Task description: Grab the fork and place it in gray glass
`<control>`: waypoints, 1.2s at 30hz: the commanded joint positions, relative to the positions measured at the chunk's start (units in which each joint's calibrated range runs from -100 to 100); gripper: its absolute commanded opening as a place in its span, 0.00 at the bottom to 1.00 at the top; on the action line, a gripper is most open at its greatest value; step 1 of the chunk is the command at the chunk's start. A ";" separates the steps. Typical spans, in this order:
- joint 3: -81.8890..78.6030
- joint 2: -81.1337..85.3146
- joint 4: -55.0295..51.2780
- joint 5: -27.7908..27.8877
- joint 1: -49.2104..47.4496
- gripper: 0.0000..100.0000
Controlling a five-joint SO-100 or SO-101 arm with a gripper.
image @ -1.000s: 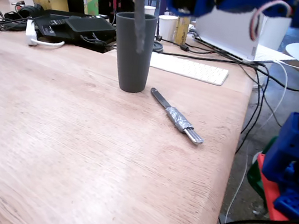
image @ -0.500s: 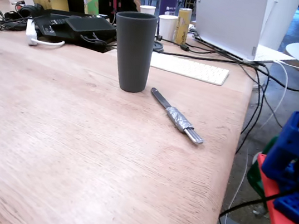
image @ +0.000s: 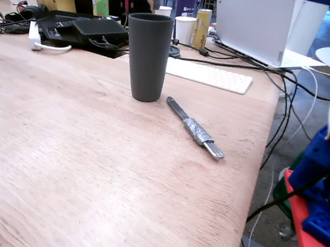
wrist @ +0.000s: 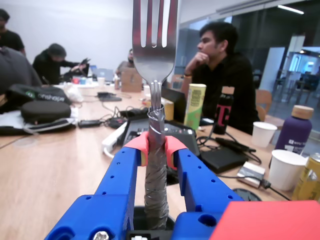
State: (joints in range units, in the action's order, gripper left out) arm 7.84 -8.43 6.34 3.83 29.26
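In the fixed view a pale wooden table (image: 84, 167) is carrying the gray glass (image: 147, 55) at its far side, a taped knife (image: 194, 128) lying just right of it, with a keyboard (image: 208, 75), paper cups and cables cluttering the far edge. Half a second ago no arm crossed the top; now a blue arm is reaching along the upper right. In the wrist view the gripper (wrist: 156, 145) is clamping the fork (wrist: 154, 45) upright by its taped handle, people sitting behind in an office.
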 commanded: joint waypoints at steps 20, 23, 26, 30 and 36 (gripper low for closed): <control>2.30 -8.21 0.15 -0.24 -5.24 0.27; 2.30 -9.07 0.15 -0.24 -4.39 0.42; 2.30 -9.07 0.15 -0.24 -3.71 0.42; 2.30 -8.21 0.15 -0.24 -3.71 0.42; -8.18 5.09 -2.81 -0.24 -5.40 0.42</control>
State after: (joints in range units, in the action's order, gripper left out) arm 5.86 -15.35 5.51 3.79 24.38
